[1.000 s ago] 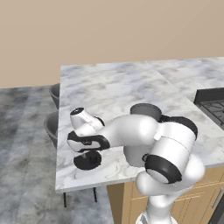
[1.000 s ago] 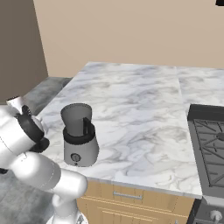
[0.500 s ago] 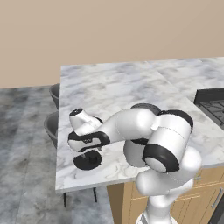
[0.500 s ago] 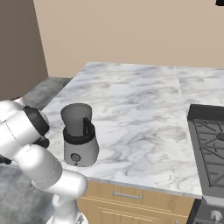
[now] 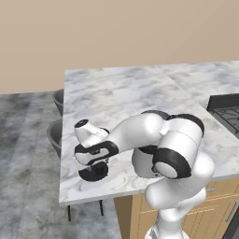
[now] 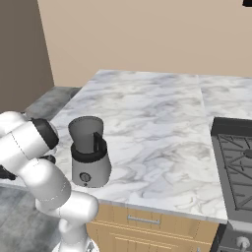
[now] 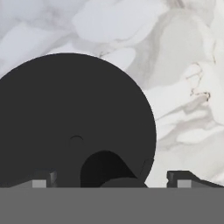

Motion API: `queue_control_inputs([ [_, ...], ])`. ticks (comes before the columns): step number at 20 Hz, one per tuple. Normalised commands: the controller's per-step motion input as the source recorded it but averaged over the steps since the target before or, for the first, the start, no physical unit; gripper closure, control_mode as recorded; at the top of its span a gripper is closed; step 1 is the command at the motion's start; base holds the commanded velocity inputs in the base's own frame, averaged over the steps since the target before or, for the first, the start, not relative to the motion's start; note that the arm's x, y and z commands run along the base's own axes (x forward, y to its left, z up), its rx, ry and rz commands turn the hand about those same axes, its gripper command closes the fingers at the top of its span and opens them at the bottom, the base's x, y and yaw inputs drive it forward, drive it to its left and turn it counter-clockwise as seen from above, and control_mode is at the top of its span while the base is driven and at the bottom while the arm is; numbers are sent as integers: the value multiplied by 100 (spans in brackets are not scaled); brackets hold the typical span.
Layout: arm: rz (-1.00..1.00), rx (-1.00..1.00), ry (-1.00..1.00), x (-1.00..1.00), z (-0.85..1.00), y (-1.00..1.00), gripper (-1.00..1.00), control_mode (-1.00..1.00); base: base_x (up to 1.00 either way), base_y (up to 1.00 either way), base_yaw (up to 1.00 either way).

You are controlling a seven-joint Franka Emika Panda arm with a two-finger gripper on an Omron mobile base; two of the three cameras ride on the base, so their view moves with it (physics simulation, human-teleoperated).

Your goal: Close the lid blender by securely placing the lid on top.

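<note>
Over the last second the arm has folded in above the lid (image 7: pixel 74 118), which lies flat on the marble counter (image 5: pixel 116 93) apart from the uncovered blender (image 6: pixel 88 152), jaws apparently spread around its centre, so the lift should follow.

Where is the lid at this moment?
The lid lies flat on the marble counter directly under the gripper in the hand view, not on the blender.

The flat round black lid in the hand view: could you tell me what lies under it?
The flat round black lid lies on the white-grey marbled counter, visible around it; whatever is directly beneath is covered.
</note>
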Motion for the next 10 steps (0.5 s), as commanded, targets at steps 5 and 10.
queue_control_inputs([
  [5, 0, 0, -4, -6, -3, -8, -100, -100, 0, 0, 0],
  [10, 0, 0, -4, -12, 0, -7, -100, -100, 0, 0, 0],
])
